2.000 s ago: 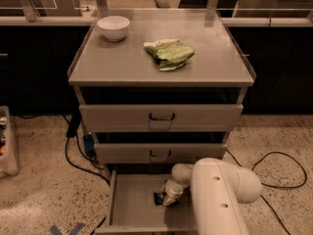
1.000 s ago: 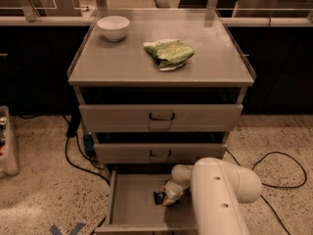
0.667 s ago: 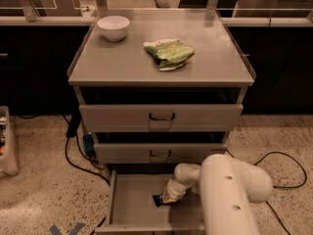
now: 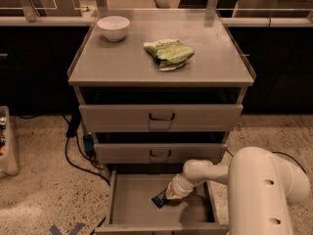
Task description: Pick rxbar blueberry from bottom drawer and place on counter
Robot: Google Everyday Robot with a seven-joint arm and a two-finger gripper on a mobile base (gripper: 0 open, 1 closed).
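Note:
The bottom drawer (image 4: 132, 202) is pulled open at the foot of the cabinet, showing its flat grey floor. The rxbar blueberry (image 4: 159, 199), a small dark navy bar, is inside it, tilted with one end up. My gripper (image 4: 168, 196) reaches down into the drawer at the end of the white arm and is shut on the bar's upper end. The counter (image 4: 122, 58) is the grey top of the cabinet, well above the gripper.
A white bowl (image 4: 113, 28) and a green snack bag (image 4: 168, 53) lie on the counter. Two shallower drawers (image 4: 161, 117) with dark handles sit above the open one. Black cables (image 4: 78, 151) trail on the speckled floor at left. The white arm's bulky link (image 4: 264, 190) fills the lower right.
The arm's big link has shifted right and the gripper has drawn slightly right and up with the bar in it; the bar now stands tilted off the drawer floor.

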